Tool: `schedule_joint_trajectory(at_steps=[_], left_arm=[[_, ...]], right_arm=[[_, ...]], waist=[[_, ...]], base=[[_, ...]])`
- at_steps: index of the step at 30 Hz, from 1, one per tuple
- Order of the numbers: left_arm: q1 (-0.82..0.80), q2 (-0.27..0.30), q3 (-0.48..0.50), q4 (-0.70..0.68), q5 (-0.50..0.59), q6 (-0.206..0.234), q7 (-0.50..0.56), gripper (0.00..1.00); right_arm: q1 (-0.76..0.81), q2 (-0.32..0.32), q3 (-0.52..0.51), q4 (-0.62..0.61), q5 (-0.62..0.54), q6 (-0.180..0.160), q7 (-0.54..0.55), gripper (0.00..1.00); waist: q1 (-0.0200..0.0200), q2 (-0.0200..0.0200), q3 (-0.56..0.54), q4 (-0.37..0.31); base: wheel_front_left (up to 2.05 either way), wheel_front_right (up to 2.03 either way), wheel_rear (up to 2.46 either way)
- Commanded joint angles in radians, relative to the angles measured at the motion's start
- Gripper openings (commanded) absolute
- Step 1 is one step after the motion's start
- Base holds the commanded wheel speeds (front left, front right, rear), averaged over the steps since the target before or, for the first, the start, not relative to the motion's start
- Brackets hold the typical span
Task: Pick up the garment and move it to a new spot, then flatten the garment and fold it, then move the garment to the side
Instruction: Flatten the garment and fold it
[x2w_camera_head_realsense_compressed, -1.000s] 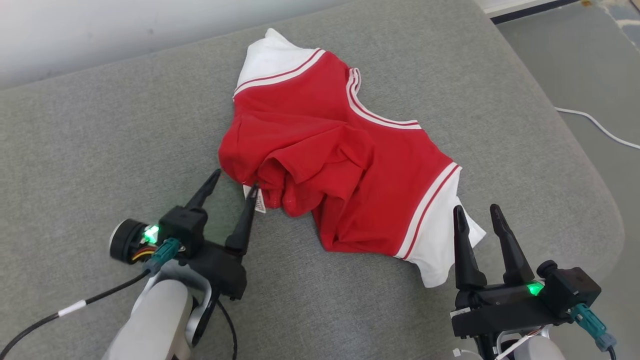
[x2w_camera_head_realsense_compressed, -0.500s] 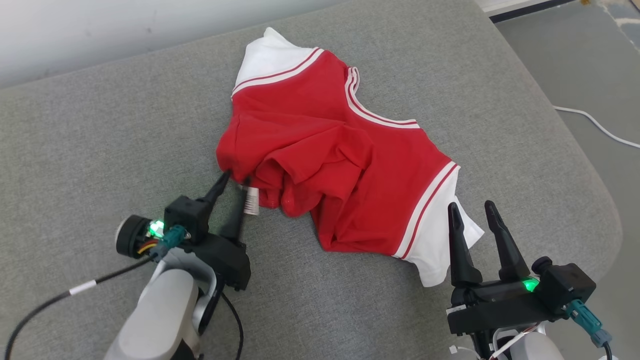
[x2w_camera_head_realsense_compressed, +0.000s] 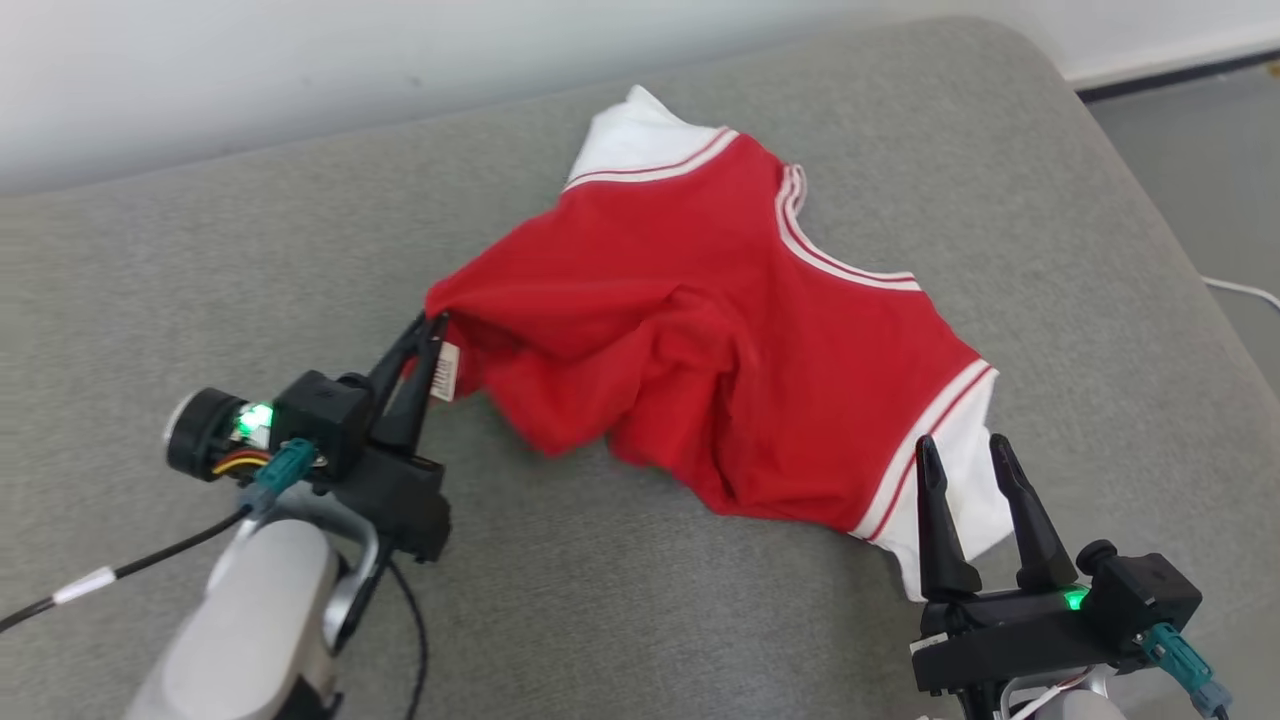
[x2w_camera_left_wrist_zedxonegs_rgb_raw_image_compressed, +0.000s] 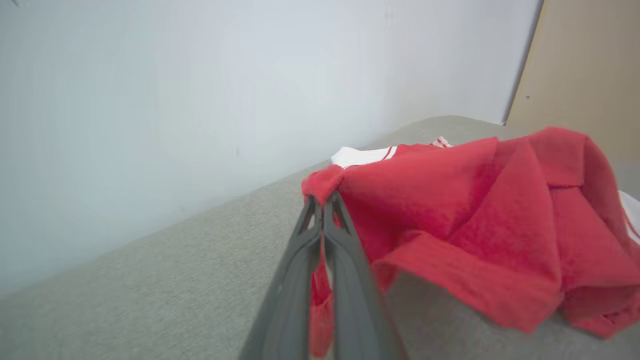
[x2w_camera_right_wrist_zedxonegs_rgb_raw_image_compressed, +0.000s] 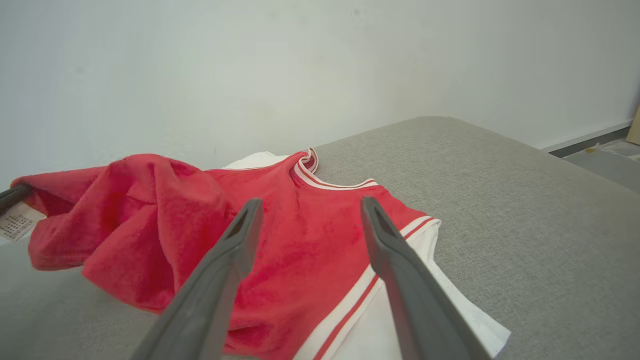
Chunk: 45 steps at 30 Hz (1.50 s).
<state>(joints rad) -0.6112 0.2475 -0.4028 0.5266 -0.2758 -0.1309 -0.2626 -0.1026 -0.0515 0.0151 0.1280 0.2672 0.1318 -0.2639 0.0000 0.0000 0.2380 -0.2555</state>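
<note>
**Left claw pinches a red corner, right claw spread over the sleeve**

Head view: the red-and-white garment (x2w_camera_head_realsense_compressed: 720, 350) lies crumpled in the middle of the grey cushion (x2w_camera_head_realsense_compressed: 200, 280), with one red corner raised off it. Our left claw (x2w_camera_head_realsense_compressed: 432, 325) is pressed together and pinches that corner, just above the white care label (x2w_camera_head_realsense_compressed: 447, 370). Our right claw (x2w_camera_head_realsense_compressed: 962, 445) stands spread and holds nothing, its tips over the near white sleeve (x2w_camera_head_realsense_compressed: 958, 500).

Left wrist view: the left claw (x2w_camera_left_wrist_zedxonegs_rgb_raw_image_compressed: 322, 205) shows its two fingers meeting at the tips, with a small nub of red cloth caught between them. The rest of the garment (x2w_camera_left_wrist_zedxonegs_rgb_raw_image_compressed: 475, 210) sags to the right onto the cushion (x2w_camera_left_wrist_zedxonegs_rgb_raw_image_compressed: 150, 290). The bite looks thin to us. A quick lift or a sideways tug could pull the fabric free and drop it.

Right wrist view: the right claw (x2w_camera_right_wrist_zedxonegs_rgb_raw_image_compressed: 310, 204) frames the garment (x2w_camera_right_wrist_zedxonegs_rgb_raw_image_compressed: 165, 220) and its striped sleeve (x2w_camera_right_wrist_zedxonegs_rgb_raw_image_compressed: 470, 315) between spread fingers. The label (x2w_camera_right_wrist_zedxonegs_rgb_raw_image_compressed: 17, 222) shows at the far left edge. With one corner held, we judge that carrying the garment would drag the rest and bunch it further. If the right claw closes on a single layer of sleeve, the garment could hang lopsided.
</note>
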Motion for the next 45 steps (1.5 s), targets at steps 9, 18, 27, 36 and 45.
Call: schedule_joint_trajectory(at_steps=[9, 18, 27, 36, 45], left_arm=[[-0.039, 0.198, -0.068, -0.061, -0.072, 0.001, 0.061, 0.00], [-0.122, 0.351, -0.118, -0.057, -0.139, 0.002, 0.100, 0.00], [-0.294, 0.351, -0.240, 0.002, -0.192, 0.002, 0.126, 0.00], [-0.409, 0.326, -0.341, 0.195, -0.230, 0.002, 0.082, 1.00], [-0.353, 0.310, -0.334, 0.245, -0.298, 0.002, 0.003, 1.00]], right_arm=[[-0.006, 0.003, 0.024, 0.015, 0.010, -0.002, -0.001, 1.00], [-0.014, 0.003, 0.010, 0.022, 0.007, -0.002, -0.001, 1.00], [-0.042, 0.003, 0.015, 0.028, -0.003, -0.002, -0.001, 1.00], [-0.068, 0.003, 0.012, 0.041, -0.002, -0.002, -0.001, 1.00], [-0.030, 0.002, -0.011, 0.050, -0.016, -0.002, 0.000, 1.00]], waist=[[0.0000, 0.0000, -0.058, 0.056], [0.0000, 0.0000, -0.024, -0.016], [0.0000, 0.0000, 0.017, -0.050], [0.0000, 0.0000, 0.043, -0.069], [0.0000, 0.0000, -0.012, 0.013]], base=[[0.00, 0.00, 0.00], [0.00, 0.00, 0.00], [0.00, 0.00, 0.00], [0.00, 0.00, 0.00], [0.00, 0.00, 0.00]])
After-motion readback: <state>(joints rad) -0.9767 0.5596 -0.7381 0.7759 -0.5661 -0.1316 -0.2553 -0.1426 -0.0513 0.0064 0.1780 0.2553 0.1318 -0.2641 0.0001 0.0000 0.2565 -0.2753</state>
